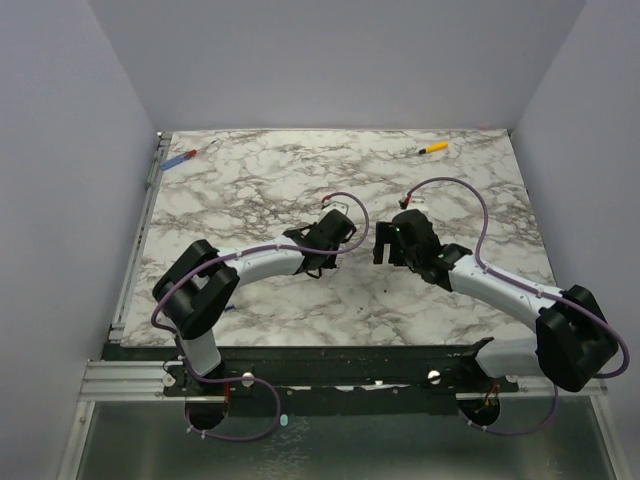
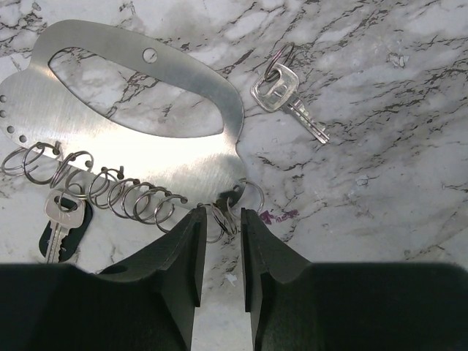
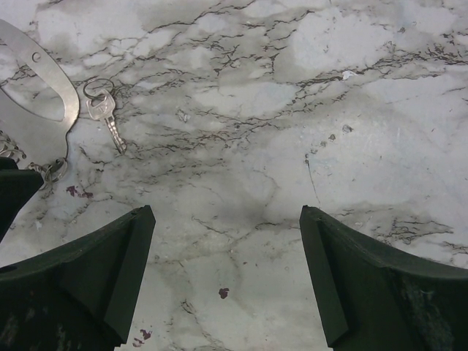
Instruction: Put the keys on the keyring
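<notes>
1. The left gripper stood with its jaws narrow on either side of a keyring at the lower corner of a steel plate. Whether it pinched the ring could not be told.
2. The right gripper gaped wide and held nothing, over the bare marble table.
3. A loose key on its own ring lay flat just past the plate's right edge, apart from both grippers.
4. A row of rings lined the plate's lower edge, with another key hanging at its left end.
5. A blue-and-red tool and a yellow tool lay at the far edge, well apart.
</notes>
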Controlling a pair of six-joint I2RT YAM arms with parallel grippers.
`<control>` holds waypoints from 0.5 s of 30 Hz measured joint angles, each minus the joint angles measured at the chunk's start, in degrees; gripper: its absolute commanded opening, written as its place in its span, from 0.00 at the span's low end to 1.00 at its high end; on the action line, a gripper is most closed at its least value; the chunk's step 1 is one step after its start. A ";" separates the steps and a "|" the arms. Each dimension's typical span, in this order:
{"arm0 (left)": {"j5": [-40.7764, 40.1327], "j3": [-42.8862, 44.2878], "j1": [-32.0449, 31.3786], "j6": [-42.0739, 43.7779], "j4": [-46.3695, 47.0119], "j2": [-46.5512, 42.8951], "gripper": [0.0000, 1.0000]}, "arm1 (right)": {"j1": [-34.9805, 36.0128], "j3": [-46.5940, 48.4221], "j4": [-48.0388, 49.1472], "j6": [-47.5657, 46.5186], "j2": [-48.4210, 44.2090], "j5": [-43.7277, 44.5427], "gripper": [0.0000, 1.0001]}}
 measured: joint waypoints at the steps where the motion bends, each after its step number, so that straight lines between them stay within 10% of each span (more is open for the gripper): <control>1: 0.00 0.00 0.00 -0.09 0.02 0.13 0.30 | 0.00 -0.02 -0.04 -0.02 0.00 0.00 0.91; 15: -0.02 -0.04 0.00 -1.05 0.15 1.77 0.00 | 0.00 -0.13 -0.33 0.00 0.00 0.04 0.91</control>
